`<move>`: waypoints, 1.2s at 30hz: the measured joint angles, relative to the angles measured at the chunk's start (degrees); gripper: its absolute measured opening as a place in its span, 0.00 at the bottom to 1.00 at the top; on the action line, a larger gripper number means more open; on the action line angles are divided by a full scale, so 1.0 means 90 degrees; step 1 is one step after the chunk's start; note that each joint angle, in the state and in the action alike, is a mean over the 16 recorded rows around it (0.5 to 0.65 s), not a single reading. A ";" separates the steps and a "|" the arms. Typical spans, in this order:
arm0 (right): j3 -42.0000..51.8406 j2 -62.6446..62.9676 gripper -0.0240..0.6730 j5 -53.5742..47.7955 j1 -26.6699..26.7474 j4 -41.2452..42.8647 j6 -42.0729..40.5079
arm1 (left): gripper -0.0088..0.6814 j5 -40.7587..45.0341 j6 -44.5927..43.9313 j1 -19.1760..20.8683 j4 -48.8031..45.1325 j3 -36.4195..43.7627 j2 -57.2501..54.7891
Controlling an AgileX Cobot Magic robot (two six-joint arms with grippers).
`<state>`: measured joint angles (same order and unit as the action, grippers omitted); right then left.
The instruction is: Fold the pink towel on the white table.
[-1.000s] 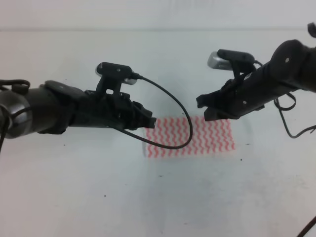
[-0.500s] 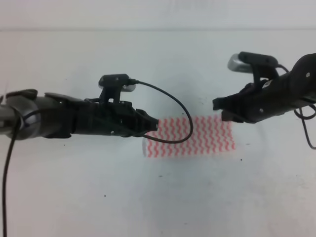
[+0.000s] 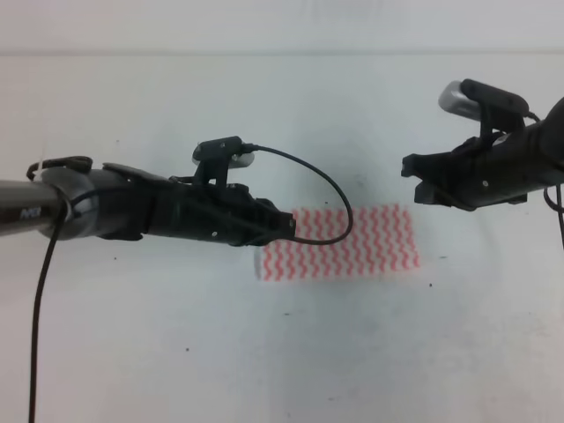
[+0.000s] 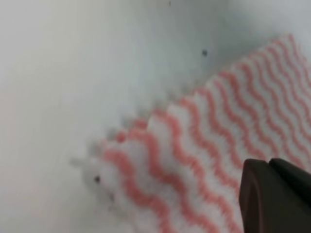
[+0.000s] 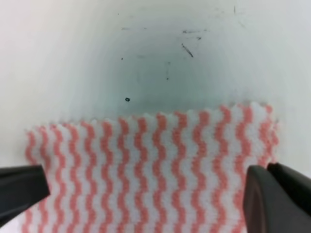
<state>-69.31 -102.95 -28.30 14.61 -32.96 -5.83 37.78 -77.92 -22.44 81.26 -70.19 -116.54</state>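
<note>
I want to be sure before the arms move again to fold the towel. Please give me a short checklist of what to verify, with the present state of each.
1. Pink towel lies flat on the white table: ok.
2. Towel edges visible and unobstructed on the right: ok.
3. Left gripper at the towel's left edge: ok.
4. Left gripper holding cloth: cannot tell, only one fingertip shows.
5. Right gripper open: ok.
6. Right gripper on the towel: not ok, it is raised above the towel.
</note>
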 joint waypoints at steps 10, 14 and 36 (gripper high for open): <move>-0.0026 -0.0370 0.25 -0.0095 -0.0008 -0.0293 -0.0012 | 0.00 -0.0191 0.0335 0.0003 -0.0389 -0.0012 -0.0105; -0.0100 -0.0482 0.28 -0.0144 -0.0008 -0.0337 -0.0013 | 0.00 -0.0202 0.0342 0.0004 -0.0373 -0.0012 -0.0157; -0.0823 -0.1203 0.44 -0.0609 -0.0027 0.0066 -0.0002 | 0.01 -0.0064 0.0455 0.0004 -0.0478 -0.0013 -0.0232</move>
<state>-76.72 -113.78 -33.78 14.37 -32.37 -5.85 37.20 -73.82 -22.40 76.95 -70.31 -118.63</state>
